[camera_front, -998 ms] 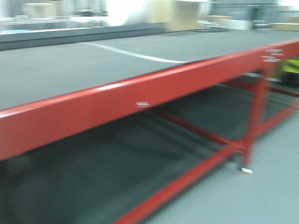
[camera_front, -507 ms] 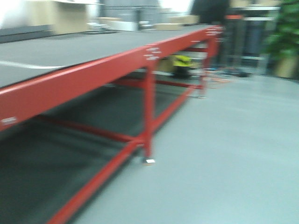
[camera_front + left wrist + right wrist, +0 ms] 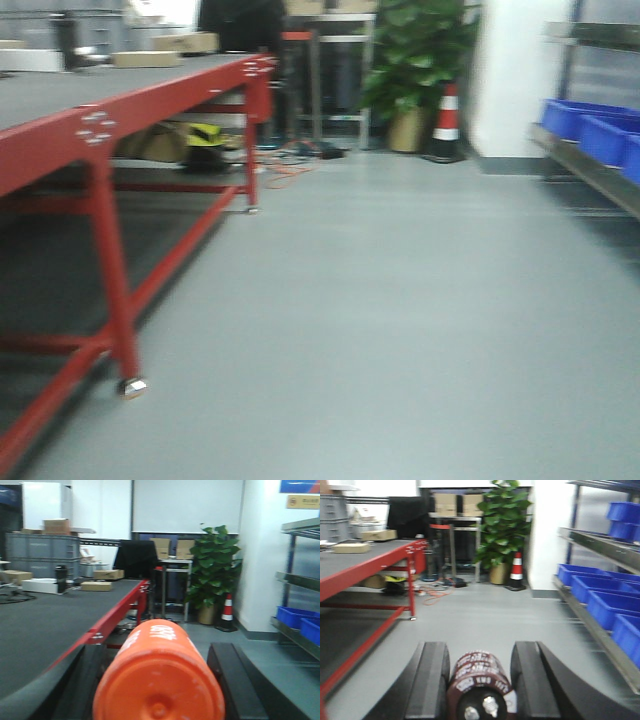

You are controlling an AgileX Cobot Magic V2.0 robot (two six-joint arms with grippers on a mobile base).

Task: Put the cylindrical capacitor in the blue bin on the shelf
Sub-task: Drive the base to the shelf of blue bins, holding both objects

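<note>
Maroon capacitor (image 3: 479, 682) in right tool (image 3: 479, 655), axis forward, terminals camera-side.

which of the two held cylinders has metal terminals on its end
The dark maroon capacitor in the right gripper: two silvery terminals stick out of its near end. The orange cylinder in the left gripper shows a plain moulded end.

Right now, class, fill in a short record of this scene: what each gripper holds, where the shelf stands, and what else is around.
Left gripper: shut on orange cylinder
Right gripper: shut on dark capacitor, terminals toward camera
Shelf: right side, carrying blue bins
Red table: left side
Far end: potted plant, traffic cone
Status: dark capacitor not yet in a bin
</note>
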